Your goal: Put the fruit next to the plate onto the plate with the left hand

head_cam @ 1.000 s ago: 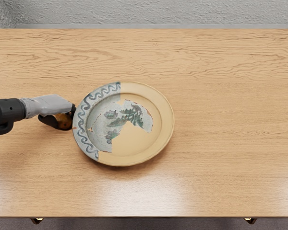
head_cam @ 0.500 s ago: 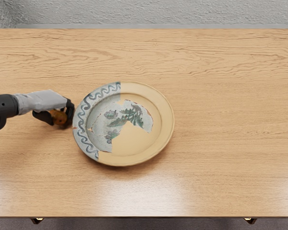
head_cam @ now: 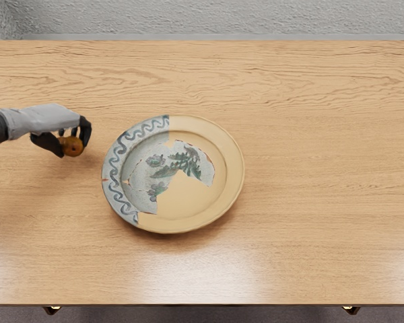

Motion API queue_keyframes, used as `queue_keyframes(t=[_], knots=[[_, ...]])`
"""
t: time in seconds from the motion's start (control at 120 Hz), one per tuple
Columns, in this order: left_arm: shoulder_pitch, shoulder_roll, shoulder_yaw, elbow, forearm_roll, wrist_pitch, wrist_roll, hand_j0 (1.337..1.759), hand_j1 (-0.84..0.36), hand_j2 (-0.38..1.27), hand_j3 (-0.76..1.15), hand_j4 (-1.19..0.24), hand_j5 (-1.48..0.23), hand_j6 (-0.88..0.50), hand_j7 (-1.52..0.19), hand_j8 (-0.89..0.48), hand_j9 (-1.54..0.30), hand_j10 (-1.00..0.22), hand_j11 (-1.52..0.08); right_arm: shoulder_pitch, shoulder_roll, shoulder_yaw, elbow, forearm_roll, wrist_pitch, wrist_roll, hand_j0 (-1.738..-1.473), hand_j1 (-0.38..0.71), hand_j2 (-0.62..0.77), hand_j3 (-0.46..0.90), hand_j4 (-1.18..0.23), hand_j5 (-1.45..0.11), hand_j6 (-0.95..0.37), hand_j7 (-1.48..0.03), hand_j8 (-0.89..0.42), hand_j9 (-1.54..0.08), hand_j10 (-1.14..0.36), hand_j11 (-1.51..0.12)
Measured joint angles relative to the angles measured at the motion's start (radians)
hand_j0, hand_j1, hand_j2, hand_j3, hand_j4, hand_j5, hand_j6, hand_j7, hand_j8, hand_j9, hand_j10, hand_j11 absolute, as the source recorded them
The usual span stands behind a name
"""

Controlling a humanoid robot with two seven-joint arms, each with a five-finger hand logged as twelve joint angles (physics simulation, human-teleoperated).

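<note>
A small orange-brown fruit (head_cam: 72, 145) sits in the curled fingers of my left hand (head_cam: 66, 138), which comes in from the left edge and hovers above the table, well left of the plate. The hand is shut on the fruit and hides much of it. The round plate (head_cam: 223, 171) lies at the middle of the table, half tan and half grey with a blue wave border and a leaf pattern. Nothing lies on it.
The wooden table (head_cam: 310, 101) spreads wide on all sides of the plate. A grey wall runs behind its far edge. The right arm does not show.
My left hand has lifted the fruit from beside the plate's left rim and drawn it up and to the left, away from the plate. The plate has not moved.
</note>
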Motion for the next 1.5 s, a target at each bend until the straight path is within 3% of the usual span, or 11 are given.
queue_keyframes(t=[0.583,1.05,1.333,1.5], knots=[[-0.145,0.003,-0.016,-0.135,-0.139,-0.146,0.0,1.657,-0.41,0.59,0.0,-0.6,-1.06,-0.47,-1.04,-0.57,-1.03,-0.76,-1.04,0.0,0.0,0.0,0.0,0.0,0.0,0.0,-1.658,-0.32,0.0,0.0,-0.02,-0.03,-0.02,-0.03,-0.02,-0.03,-0.02,-0.03],[-0.201,-0.077,-0.01,-0.163,-0.201,-0.195,0.001,1.657,-0.42,0.67,0.0,-0.7,-1.04,-0.49,-1.03,-0.66,-1.03,-0.77,-1.03,0.0,0.0,0.0,0.0,0.0,0.0,0.0,-1.658,-0.32,0.0,0.0,-0.02,-0.03,-0.02,-0.03,-0.02,-0.03,-0.02,-0.03],[-0.206,-0.126,-0.01,-0.164,-0.205,-0.221,0.009,1.657,-0.42,0.56,0.0,-0.72,-0.99,-0.48,-0.97,-0.68,-0.97,-0.74,-0.97,0.0,0.0,0.0,0.0,0.0,0.0,0.0,-1.658,-0.32,0.0,0.0,-0.02,-0.03,-0.02,-0.03,-0.02,-0.03,-0.02,-0.03],[-0.207,-0.128,-0.01,-0.163,-0.256,-0.229,0.011,1.658,-0.26,0.29,0.0,-0.55,-0.73,-0.43,-0.73,-0.53,-0.73,-0.55,-0.73,0.0,0.0,0.0,0.0,0.0,0.0,0.0,-1.658,-0.32,0.0,0.0,-0.02,-0.03,-0.02,-0.03,-0.02,-0.03,-0.02,-0.03]])
